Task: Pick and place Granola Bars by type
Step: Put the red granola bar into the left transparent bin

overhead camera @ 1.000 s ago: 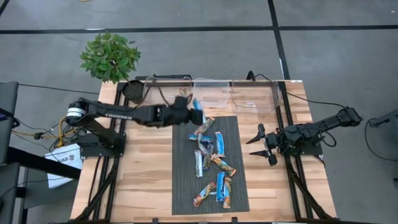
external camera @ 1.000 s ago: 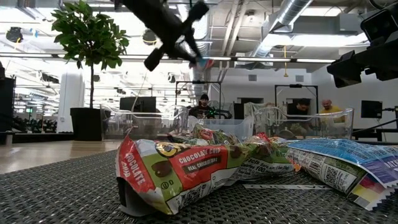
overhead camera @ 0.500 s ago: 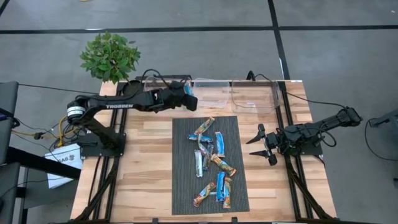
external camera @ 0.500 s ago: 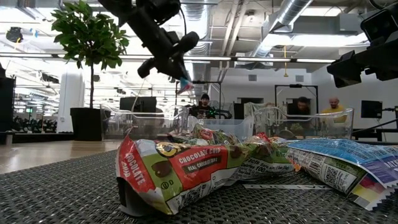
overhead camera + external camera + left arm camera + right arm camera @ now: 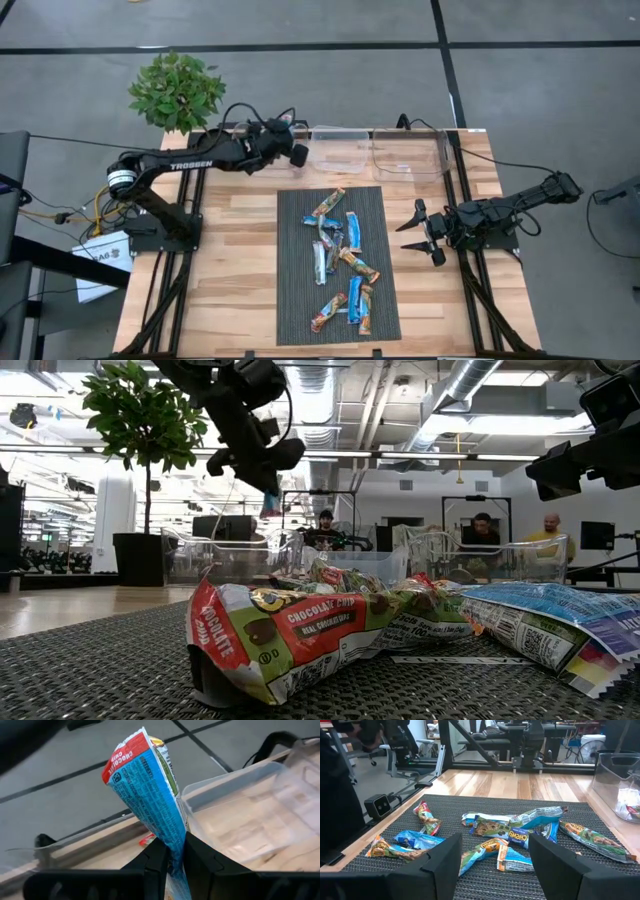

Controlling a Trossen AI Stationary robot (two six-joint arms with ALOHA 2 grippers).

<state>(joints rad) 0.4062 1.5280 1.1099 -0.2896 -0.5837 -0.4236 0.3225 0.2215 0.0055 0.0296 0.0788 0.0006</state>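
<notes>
My left gripper [image 5: 292,152] is up over the left clear bin [image 5: 262,138] at the table's far edge, shut on a blue-wrapped granola bar [image 5: 145,790]. In the low view the bar [image 5: 270,507] shows just under the gripper [image 5: 262,468]. Several more bars [image 5: 340,255], blue, orange-brown and silvery, lie loose on the dark ribbed mat [image 5: 290,300]. My right gripper [image 5: 420,232] waits open off the mat's right edge; its wrist view looks across the bars [image 5: 510,832]. My left gripper pinches the blue bar between its two fingers near one end [image 5: 172,851]. Most of the wrapper sticks out past the fingertips, to its red-edged free end [image 5: 127,750]. The fingers point downward, and the bar hangs lifted clear above the bin.
Three clear bins stand in a row at the far edge: left, middle [image 5: 340,150] and right [image 5: 408,155]. A small red piece [image 5: 147,839] lies in the left bin. A potted plant [image 5: 177,90] stands at the far left corner. Bare wood lies left of the mat.
My left gripper has carried the blue bar from above the mat's far end toward the table's far left, ending over the left bin, and has turned as it went. The bar stays held clear of the table. The right arm has kept still.
</notes>
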